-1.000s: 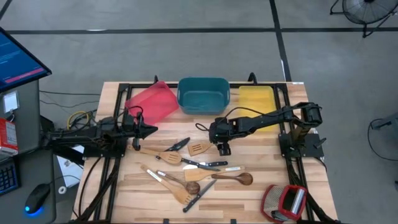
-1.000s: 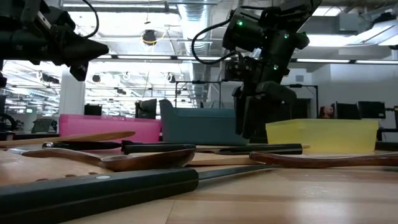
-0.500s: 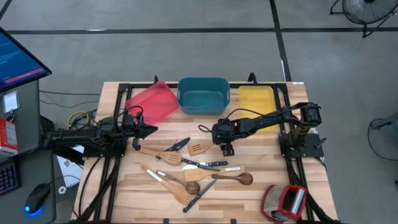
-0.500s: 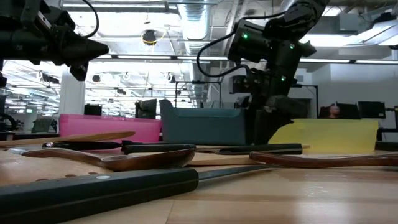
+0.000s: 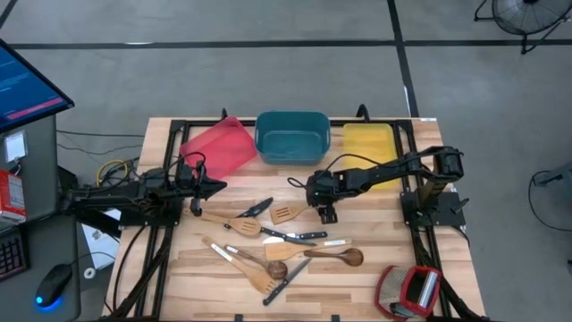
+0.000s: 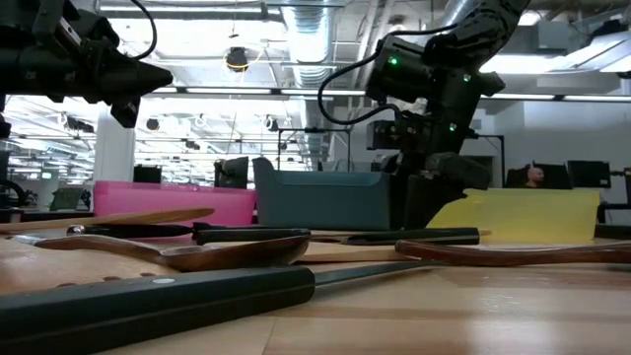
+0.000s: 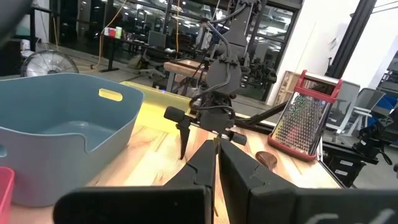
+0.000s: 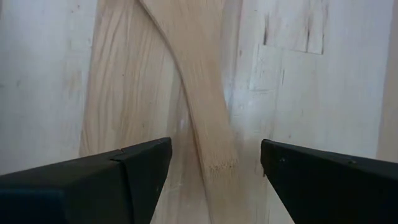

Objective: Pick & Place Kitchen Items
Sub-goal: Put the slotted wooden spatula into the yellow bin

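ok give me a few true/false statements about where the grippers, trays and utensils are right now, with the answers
1. The right gripper is open, its fingers either side of a wooden spatula handle. True.
2. The left gripper is holding a knife. False: it is shut on nothing, raised over the table's left side.
3. The teal tray sits between the red tray and the yellow tray. True.
4. The teal tray already holds several utensils. False: nothing shows inside it; the utensils lie on the table.
5. The red-and-silver grater stands next to the red tray. False: it is at the table's near right corner, far from the trays.
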Tool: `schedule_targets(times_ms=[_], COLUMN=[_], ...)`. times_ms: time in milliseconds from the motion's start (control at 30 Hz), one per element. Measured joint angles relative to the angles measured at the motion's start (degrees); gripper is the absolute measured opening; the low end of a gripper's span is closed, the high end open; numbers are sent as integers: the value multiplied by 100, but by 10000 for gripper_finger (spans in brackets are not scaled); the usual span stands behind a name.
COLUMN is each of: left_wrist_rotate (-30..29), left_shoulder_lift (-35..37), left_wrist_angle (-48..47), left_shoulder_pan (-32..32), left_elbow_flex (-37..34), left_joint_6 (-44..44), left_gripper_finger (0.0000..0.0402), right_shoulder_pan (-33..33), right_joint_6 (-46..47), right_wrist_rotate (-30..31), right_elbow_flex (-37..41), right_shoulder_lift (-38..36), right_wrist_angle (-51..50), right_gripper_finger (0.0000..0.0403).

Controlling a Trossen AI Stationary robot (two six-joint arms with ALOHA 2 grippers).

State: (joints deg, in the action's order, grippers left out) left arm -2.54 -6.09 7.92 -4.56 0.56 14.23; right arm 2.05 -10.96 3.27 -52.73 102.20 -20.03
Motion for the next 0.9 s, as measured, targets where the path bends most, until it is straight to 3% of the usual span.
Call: schedule_targets(times_ms=[133,533,667,900], left_wrist_rotate=[-1,-1,0,-1], left_shoulder_lift=[0,0,0,0], left_wrist_angle=[2,7,7,9], left_shoulder_pan=[0,0,0,0], left_elbow_flex=[0,0,0,0], left_joint_6=[0,1,0,0], left_gripper_finger=[3,3,3,3], right_shoulder_pan=[93,168,133,-10], right_joint_6=[180,352,483,707], right_wrist_rotate=[-228,-540,-506,-404], right_elbow_flex=[7,15,17,40], right_shoulder_lift=[6,14,16,-138], right_wrist_angle=[-22,-50,-52,-57], right_gripper_finger=[237,102,87,96])
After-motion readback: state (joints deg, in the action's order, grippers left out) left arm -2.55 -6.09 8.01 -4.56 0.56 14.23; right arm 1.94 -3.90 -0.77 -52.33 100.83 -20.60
